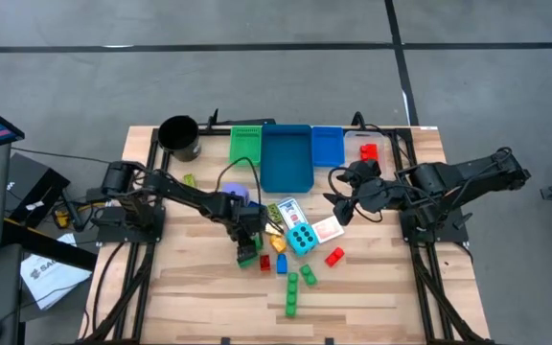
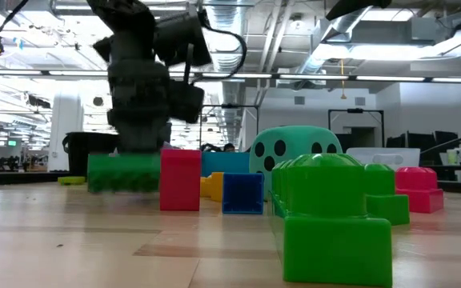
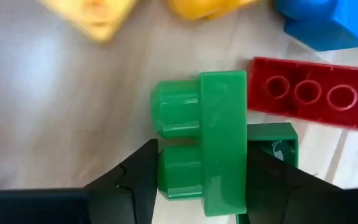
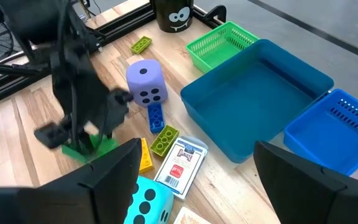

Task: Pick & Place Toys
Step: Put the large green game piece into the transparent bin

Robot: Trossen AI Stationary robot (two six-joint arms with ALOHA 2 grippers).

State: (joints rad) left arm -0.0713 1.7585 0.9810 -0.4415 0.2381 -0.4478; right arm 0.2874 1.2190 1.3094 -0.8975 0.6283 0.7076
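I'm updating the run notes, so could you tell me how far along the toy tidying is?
Early. Done: only a red brick seems to lie in the clear bin; the large blue bin is empty. In hand: the left gripper has closed on a green brick beside a red brick on the table. Left: the purple die, cyan die, cards and other bricks. The right gripper waits open.

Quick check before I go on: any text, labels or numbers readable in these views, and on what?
None reads clearly.
Card pack: red and blue print, too small to read.
Black cup: cartoon face only, no words.
Purple die and cyan die: dots only, no numerals.
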